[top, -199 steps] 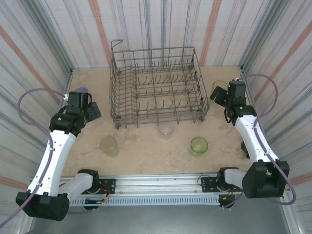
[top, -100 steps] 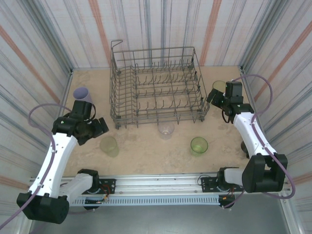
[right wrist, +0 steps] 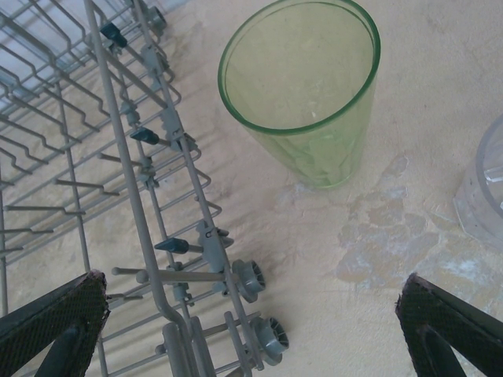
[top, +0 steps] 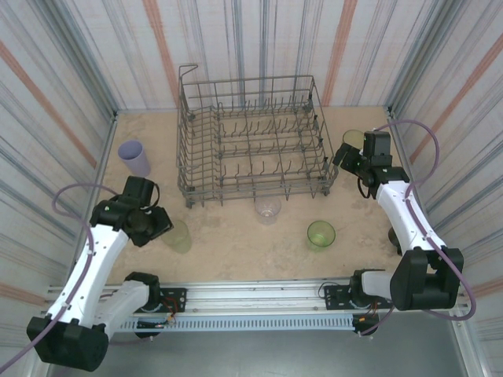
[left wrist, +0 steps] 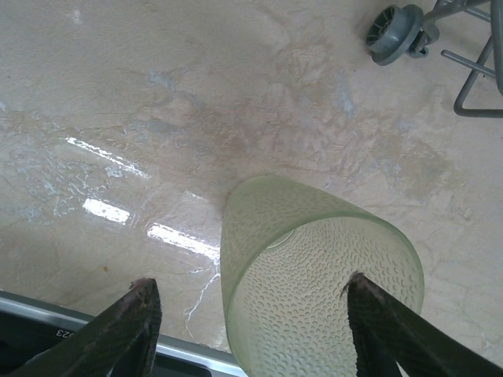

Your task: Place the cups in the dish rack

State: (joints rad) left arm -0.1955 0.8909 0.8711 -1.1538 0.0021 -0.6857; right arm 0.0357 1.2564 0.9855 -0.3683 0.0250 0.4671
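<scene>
The left gripper (top: 159, 223) stood open astride a pale yellow-green dimpled plastic tumbler (left wrist: 314, 290), with open beige stone-look tabletop (top: 236, 247) around it. The right gripper (top: 346, 154), spread wide, hovered over an upright green tumbler (right wrist: 302, 102) just beside the grey wire dish rack (top: 259, 182).

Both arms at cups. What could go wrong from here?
Left gripper: pale cup sits off-centre, against one finger; closing may shove or tip it.
Right gripper: one finger hangs over the rack edge beside the green cup; descending may snag wire.
</scene>
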